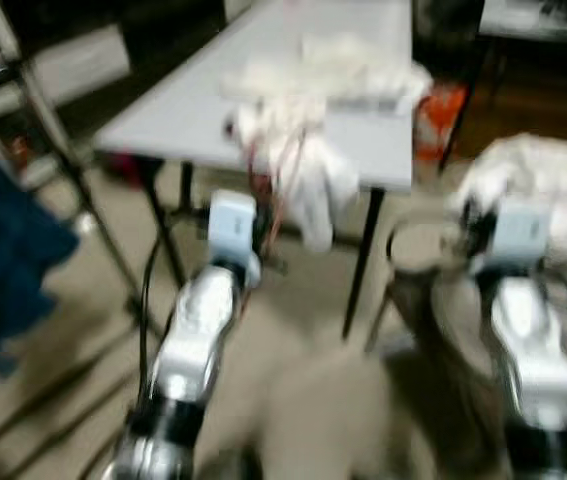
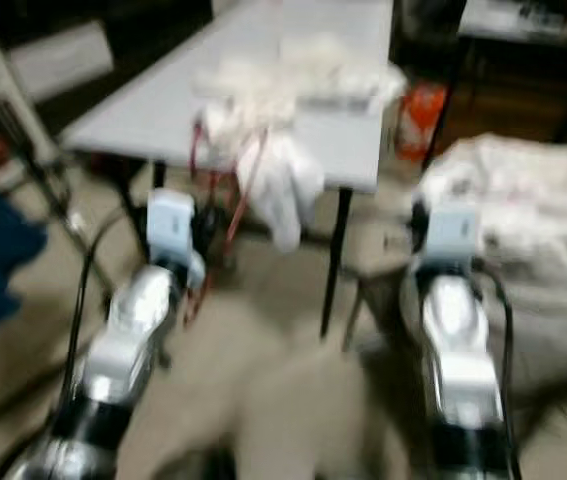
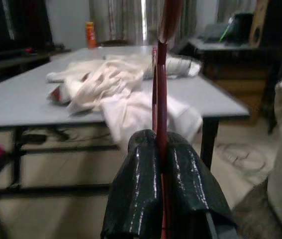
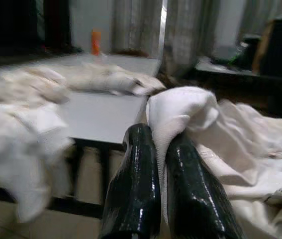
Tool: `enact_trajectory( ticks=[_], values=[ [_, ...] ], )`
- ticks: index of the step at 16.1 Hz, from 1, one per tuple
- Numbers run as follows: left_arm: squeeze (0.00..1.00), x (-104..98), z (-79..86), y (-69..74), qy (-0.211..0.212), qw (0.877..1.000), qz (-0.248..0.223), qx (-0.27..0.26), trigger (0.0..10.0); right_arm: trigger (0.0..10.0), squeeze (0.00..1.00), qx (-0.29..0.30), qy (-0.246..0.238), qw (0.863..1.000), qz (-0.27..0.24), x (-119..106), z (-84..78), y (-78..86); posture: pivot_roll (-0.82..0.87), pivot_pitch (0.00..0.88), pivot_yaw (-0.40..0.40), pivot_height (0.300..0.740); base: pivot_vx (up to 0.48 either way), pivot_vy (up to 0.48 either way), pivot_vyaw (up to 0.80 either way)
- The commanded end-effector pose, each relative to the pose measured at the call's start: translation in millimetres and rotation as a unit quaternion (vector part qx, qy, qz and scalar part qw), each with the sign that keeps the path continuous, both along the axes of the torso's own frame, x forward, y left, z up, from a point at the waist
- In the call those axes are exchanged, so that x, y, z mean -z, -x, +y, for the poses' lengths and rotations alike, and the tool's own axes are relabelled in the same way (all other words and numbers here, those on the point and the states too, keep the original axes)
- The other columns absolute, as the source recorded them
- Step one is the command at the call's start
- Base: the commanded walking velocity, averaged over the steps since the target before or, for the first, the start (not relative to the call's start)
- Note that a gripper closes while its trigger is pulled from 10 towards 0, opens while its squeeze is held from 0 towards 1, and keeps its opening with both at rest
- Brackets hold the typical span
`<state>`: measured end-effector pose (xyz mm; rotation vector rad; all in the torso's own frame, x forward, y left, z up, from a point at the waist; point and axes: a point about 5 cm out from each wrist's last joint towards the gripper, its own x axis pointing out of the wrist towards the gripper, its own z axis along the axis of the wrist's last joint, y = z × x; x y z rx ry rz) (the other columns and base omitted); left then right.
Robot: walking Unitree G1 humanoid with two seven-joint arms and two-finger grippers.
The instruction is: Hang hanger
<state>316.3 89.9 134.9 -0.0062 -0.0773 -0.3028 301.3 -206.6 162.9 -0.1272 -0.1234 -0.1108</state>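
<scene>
Left wrist view gives us the clearest read on progress: our left gripper [image 3: 163,164] has its two black fingers clamped together on the thin red hanger [image 3: 159,94], whose wire rises straight up between them. So the hanger is picked up and in hand, but it is not yet on any rail, and we judge that the hanging itself is wholly left to do.

From the head views, which are blurred, our left arm reaches forward and a little up toward the near edge of the grey table [image 1: 163,110], with the hanger's red wire showing against the white clothes [image 1: 303,180] that spill over that edge. A rack frame [image 1: 53,130] with a blue garment [image 1: 3,250] stands to the far left; we suppose that is where the hanger belongs, though we cannot be sure.

Our right gripper [image 4: 163,149] is held forward on the right, its fingers pinched on a fold of white cloth [image 4: 180,112] from the heap beside the table.
</scene>
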Motion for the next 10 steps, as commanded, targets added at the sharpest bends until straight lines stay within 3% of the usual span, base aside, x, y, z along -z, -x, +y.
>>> enact_trajectory(
  ticks=[1, 5, 7, 10],
  values=[
    [0.0, 0, 4.0, -0.7, -0.005, 1.0, -0.002, -0.008, 10.0, 10.0, 0.0, -0.013, -0.001, 1.0, 0.0, 1, 6.1, 0.5, -0.14, 0.0, 0.107, 0.74, 0.0, 0.0, 0.0],
    [0.0, 0, 3.8, -0.5, -0.008, 1.0, -0.002, -0.008, 10.0, 10.0, 0.0, -0.014, 0.002, 1.0, -0.014, -9, 2.3, -2.2, -0.14, 0.0, 0.11, 0.74, 0.0, 0.0, 0.0],
    [0.0, 2, 3.8, -0.3, -0.01, 1.0, -0.001, -0.007, 10.0, 10.0, 0.0, -0.031, 0.007, 0.999, -0.021, -15, 4.0, -5.3, -0.14, 0.0, 0.109, 0.74, 0.0, 0.0, 0.67],
    [0.0, 0, 5.6, 0.0, -0.013, 1.0, -0.008, -0.008, 10.0, 10.0, 0.0, -0.096, -0.015, 0.993, -0.062, -35, 26.5, -7.3, -0.13, 0.0, 0.105, 0.74, 0.0, 0.0, 0.65]
  ],
)
